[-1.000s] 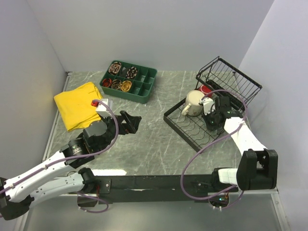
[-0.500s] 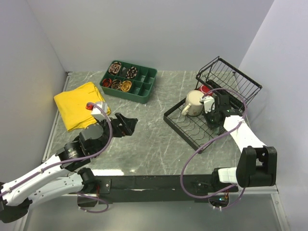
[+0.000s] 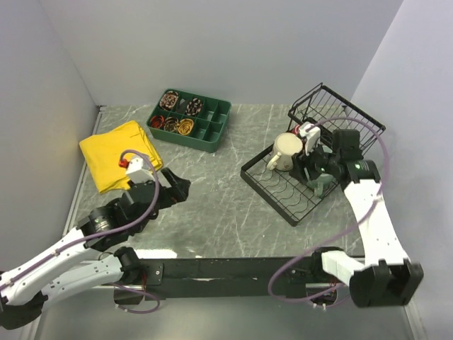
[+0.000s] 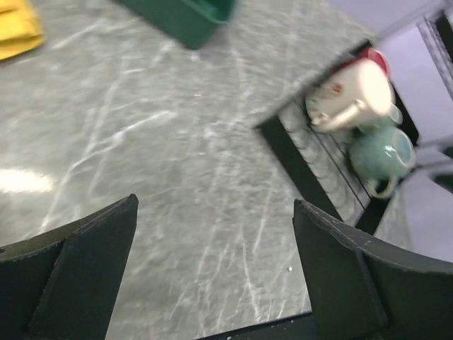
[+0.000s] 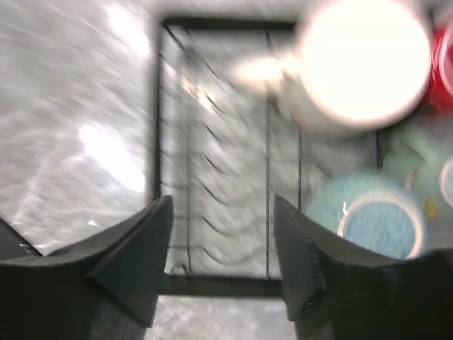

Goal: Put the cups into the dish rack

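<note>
Left wrist: dish rack (image 4: 294, 159) w/ cream mug (image 4: 354, 92), teal mug (image 4: 381, 154).

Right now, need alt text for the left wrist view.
Open, empty left gripper, its two dark fingers framing grey marble table. Upper right, the black dish rack holds a cream mug beside a teal mug, a red mug peeking behind. A green tray edge and yellow cloth corner line the top.
</note>
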Tool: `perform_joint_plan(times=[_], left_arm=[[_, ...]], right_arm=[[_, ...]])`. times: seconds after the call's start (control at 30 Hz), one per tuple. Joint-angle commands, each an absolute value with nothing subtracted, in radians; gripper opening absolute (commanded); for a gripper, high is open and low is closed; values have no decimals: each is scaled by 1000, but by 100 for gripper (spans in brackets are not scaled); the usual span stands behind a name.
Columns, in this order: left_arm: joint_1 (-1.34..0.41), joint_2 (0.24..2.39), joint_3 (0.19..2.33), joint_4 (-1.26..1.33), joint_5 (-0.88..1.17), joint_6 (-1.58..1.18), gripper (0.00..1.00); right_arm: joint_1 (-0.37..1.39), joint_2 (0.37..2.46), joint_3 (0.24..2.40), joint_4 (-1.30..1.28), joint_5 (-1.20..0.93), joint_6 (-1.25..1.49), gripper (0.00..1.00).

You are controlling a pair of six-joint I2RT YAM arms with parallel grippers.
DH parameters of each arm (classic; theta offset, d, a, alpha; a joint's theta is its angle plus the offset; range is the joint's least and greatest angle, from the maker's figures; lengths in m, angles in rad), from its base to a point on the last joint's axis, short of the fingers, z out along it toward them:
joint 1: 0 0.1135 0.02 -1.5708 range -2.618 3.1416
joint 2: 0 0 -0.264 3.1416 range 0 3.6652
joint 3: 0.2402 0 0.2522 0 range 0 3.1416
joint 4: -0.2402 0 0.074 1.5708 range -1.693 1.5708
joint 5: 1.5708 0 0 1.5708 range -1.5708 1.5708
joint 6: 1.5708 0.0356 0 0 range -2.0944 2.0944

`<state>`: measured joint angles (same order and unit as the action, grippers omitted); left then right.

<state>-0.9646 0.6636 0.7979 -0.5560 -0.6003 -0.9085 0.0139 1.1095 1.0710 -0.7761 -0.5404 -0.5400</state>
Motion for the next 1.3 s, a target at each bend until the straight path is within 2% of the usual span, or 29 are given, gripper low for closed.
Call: perform_joint_plan(times=[0.0, 0.13, 0.27, 0.3, 0.43, 0.53, 0.63, 0.73, 0.83, 1.1, 1.17, 1.27], left_arm=[[-922, 661, 885, -872, -699, -1092, 96], [-827, 676, 867, -1000, -715, -1207, 96], [-603, 710, 816, -867, -574, -1053, 96], [-501, 748, 810, -841, -537, -1023, 96], [-351, 891, 814, -750, -459, -911, 98], [-328, 1009, 851, -738, -459, -905, 99], [-328, 1091, 888, -793, -474, -933, 95], [-328, 1106, 884, -818, -503, -959, 94], [-328, 1101, 850, -812, -485, -974, 88], [-319, 1187, 796, -735, -459, -995, 85], [-319, 1203, 796, -739, -486, -1002, 77], [-314, 1219, 788, -720, -491, -993, 73]], right_arm=[[12, 1026, 1048, -772, -808, -509, 73], [12, 1028, 968, -669, -896, -465, 79], [8, 997, 910, -638, -948, -454, 82], [9, 986, 904, -635, -951, -459, 82], [6, 945, 874, -626, -995, -469, 82], [6, 931, 859, -620, -999, -476, 82], [6, 923, 864, -630, -1020, -486, 82], [5, 917, 864, -626, -1020, -482, 82], [6, 914, 861, -621, -996, -477, 82], [5, 925, 859, -627, -1000, -483, 83], [5, 925, 859, -627, -1002, -482, 83], [5, 926, 857, -626, -1003, -482, 83]])
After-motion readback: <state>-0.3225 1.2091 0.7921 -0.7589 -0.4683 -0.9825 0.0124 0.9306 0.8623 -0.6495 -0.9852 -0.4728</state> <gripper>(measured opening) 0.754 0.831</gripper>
